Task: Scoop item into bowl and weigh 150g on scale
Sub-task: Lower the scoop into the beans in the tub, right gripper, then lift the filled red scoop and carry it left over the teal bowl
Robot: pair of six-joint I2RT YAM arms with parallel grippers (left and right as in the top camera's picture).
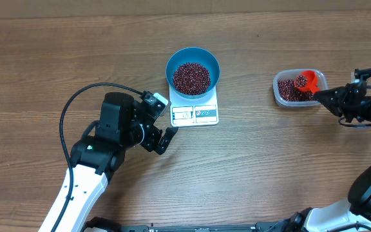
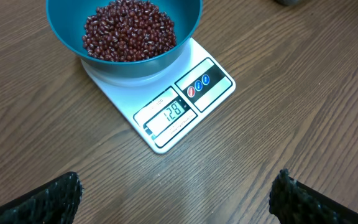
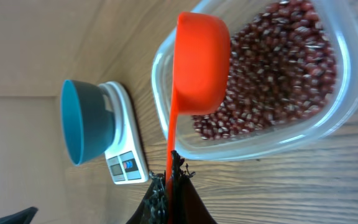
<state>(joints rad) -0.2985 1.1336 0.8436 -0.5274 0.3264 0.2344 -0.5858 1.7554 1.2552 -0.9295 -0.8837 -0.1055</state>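
Beans lie in two heaps on this table, and they are loose, tiny and light. They will roll and scatter if pinched, so I'd say only a scoop can carry them.

Furthest left, the left hand hangs just near and left of the scale, its fingers spread wide with nothing between them. To its right the white scale carries the blue bowl, which holds a good maroon mound. The display on the near edge appears to read 128, so I judge the weight a little short of the target. The bowl looks rigid, but nudging it would likely disturb the reading, so it is best left alone.

Well to the right sits a clear plastic container with the rest of the beans. An orange-red scoop hangs over it, and from overhead some beans seem to sit in its cup. Furthest right, the right hand is clenched on the end of the scoop's thin handle. The plastic looks stiff and smooth. A grip that far out gives reach but little control of tilt, so the cup should travel level and slowly, with only a small amount tipped in.
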